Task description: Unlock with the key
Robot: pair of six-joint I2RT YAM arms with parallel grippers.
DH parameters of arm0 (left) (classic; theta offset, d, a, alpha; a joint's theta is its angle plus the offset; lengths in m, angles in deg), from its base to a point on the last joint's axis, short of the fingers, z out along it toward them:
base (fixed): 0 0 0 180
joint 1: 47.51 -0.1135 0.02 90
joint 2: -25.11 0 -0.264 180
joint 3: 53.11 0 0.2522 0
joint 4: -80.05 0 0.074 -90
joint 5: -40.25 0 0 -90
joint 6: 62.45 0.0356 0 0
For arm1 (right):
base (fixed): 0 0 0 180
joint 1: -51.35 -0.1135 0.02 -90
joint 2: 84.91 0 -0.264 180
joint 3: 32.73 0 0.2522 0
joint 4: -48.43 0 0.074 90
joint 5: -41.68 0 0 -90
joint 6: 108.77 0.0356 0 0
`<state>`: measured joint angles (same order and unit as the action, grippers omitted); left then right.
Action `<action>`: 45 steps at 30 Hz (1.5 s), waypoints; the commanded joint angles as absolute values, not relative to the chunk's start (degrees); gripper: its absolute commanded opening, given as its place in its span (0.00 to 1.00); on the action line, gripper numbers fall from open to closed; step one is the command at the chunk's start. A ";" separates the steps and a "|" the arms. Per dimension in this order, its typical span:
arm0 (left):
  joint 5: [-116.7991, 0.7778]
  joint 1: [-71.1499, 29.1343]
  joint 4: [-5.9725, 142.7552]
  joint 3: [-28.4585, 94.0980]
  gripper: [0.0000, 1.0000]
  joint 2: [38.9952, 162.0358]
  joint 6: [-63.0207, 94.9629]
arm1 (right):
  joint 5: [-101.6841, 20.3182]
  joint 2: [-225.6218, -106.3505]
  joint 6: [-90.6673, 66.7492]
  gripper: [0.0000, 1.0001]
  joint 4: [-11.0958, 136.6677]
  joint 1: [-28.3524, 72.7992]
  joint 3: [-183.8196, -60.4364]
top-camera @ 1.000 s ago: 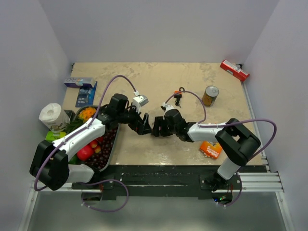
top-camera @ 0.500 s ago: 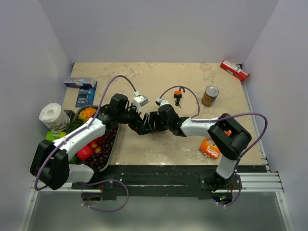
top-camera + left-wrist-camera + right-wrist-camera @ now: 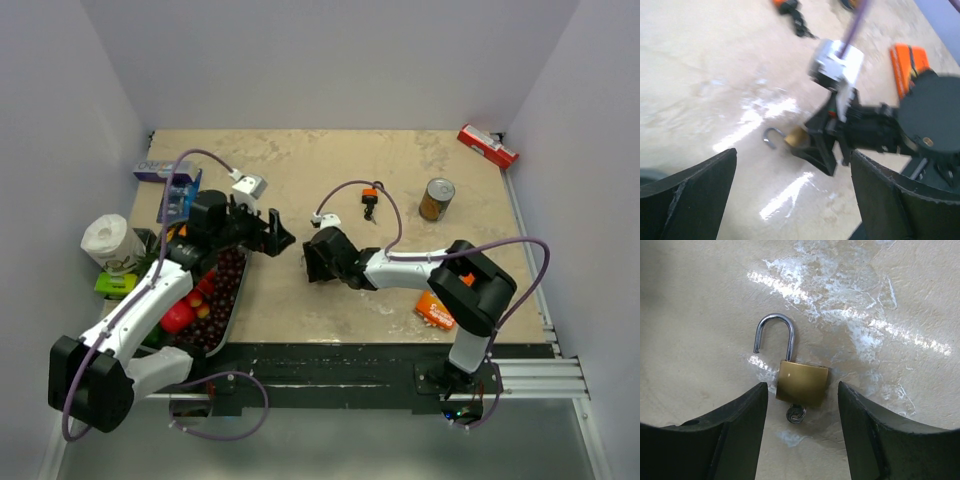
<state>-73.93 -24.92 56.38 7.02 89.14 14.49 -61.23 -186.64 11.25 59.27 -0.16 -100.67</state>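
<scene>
A small brass padlock (image 3: 802, 385) lies flat on the table with its silver shackle (image 3: 774, 332) swung open. The key (image 3: 796, 415), with a small dark round head, sticks in the keyhole at its base. My right gripper (image 3: 801, 390) is open, one finger on each side of the padlock and not gripping it. In the top view the right gripper (image 3: 312, 262) hides the padlock. My left gripper (image 3: 275, 240) is open and empty, left of the right gripper. Its wrist view shows the padlock (image 3: 797, 136) at the right gripper's fingertips.
An orange padlock (image 3: 370, 193) with a black piece beside it lies further back. A can (image 3: 437, 198), a red box (image 3: 488, 146) and an orange packet (image 3: 437, 310) are on the right. A fruit tray (image 3: 228, 300), blue boxes (image 3: 168, 172) and a paper roll (image 3: 105, 240) are on the left.
My left gripper has pulled back to the left, away from the right gripper it was close to. My right gripper has barely moved and stays over the padlock.
</scene>
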 commanded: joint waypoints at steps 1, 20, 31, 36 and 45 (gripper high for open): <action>-69.00 -32.20 59.61 5.21 0.99 86.90 8.92 | -68.18 -188.08 9.18 0.61 64.55 -2.17 -105.55; -61.18 -36.87 57.76 5.21 0.99 82.59 8.48 | -73.37 -195.91 9.26 0.33 71.33 -3.67 -111.62; -60.82 -36.96 57.85 5.04 0.99 82.15 8.57 | -70.12 -200.39 5.05 0.22 71.77 9.41 -121.00; -61.35 -36.96 57.85 5.12 0.99 82.50 8.48 | -69.51 -206.79 2.85 0.21 73.88 14.60 -129.27; -61.35 -36.96 57.67 5.30 0.99 82.85 8.65 | -69.77 -217.17 -0.84 0.23 78.45 19.35 -144.57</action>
<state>-61.39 -36.52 56.77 5.25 82.54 9.05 -69.67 -213.50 1.94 72.89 18.60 -140.38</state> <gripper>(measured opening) 0.991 0.398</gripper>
